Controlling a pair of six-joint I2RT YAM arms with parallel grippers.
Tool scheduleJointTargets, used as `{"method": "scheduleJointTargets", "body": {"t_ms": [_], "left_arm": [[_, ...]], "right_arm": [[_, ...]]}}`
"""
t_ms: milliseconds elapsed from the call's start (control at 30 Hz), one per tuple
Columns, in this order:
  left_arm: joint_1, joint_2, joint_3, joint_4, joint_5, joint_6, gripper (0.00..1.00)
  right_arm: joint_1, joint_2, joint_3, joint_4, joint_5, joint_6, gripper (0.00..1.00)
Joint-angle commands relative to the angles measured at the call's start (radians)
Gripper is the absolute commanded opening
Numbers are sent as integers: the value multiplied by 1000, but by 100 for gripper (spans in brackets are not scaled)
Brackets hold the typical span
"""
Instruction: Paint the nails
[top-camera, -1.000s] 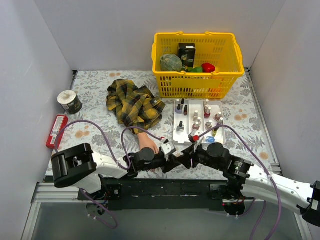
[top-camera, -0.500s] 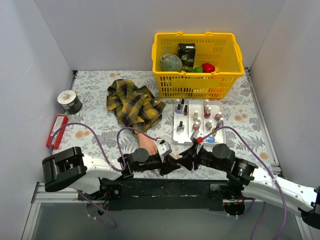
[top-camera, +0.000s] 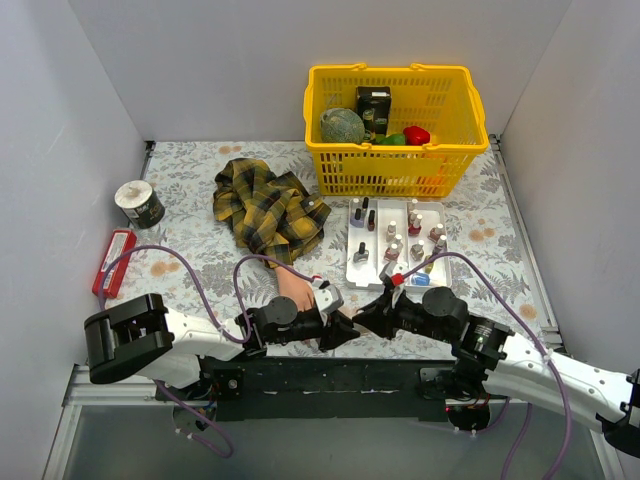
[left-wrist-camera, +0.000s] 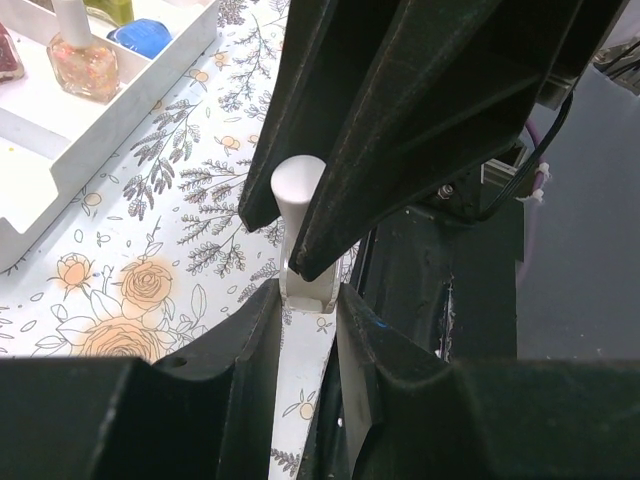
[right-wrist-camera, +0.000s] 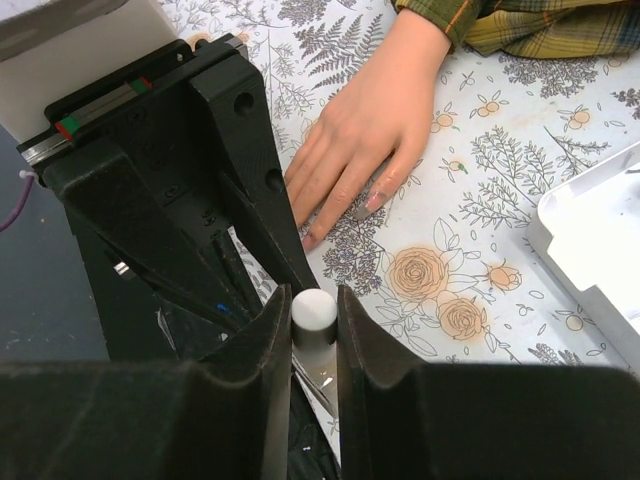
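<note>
Nearest, at 6 o'clock by the table's near edge, the two claws meet nose to nose. The left gripper (left-wrist-camera: 305, 312) is clamped on the body of a small polish bottle (left-wrist-camera: 302, 372). The right gripper (right-wrist-camera: 313, 322) is pinched tight on its white cap (right-wrist-camera: 314, 308). Prob. step: twisting the cap off to free the brush; no paint going on yet.

Just beyond, approx 11 o'clock from the claws, the mannequin hand (right-wrist-camera: 365, 130) lies palm down on the floral cloth (right-wrist-camera: 440, 275), fingers aimed at the near edge. The nails (right-wrist-camera: 374, 201) sit at those fingertips, near the left gripper but apart from it. One tip looks darker; can't tell if painted.

Handling, my guess: nails are tiny, hard & smooth, so nothing to grab, only to stroke w/ a light brush. The hand looks light & unanchored, so a firm push may slide it. If it needs steadying, take the wrist by the plaid sleeve (top-camera: 268, 210), not the fingers. Bottle likely glass & slick: hold low on the body, cap by its sides.

Further, 1 o'clock: white tray (top-camera: 352, 270) of bottles. Far, 12–1 o'clock: yellow basket (top-camera: 325, 160).
</note>
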Motion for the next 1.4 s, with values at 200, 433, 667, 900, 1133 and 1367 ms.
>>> {"method": "scheduleJointTargets", "body": {"t_ms": [200,433,667,900,1133,1367], "left_arm": [[8,-33,-5,20,-42,7,0],[24,-44,1,8,-38,-23,0],[64,-41,-5,23,22,-62,0],[95,-36,-2,26,62,-84,0],[97,-33,10,0,28,-79,0],[97,-1,41,-25,-47,-67,0]], "right_arm": [[1,38,10,26,7,-13,1],[1,62,5,39,-2,-30,1],[3,61,-21,87,-16,-41,1],[3,61,-27,90,-7,-41,1],[3,118,-6,69,65,-24,1],[3,171,19,46,176,30,1]]}}
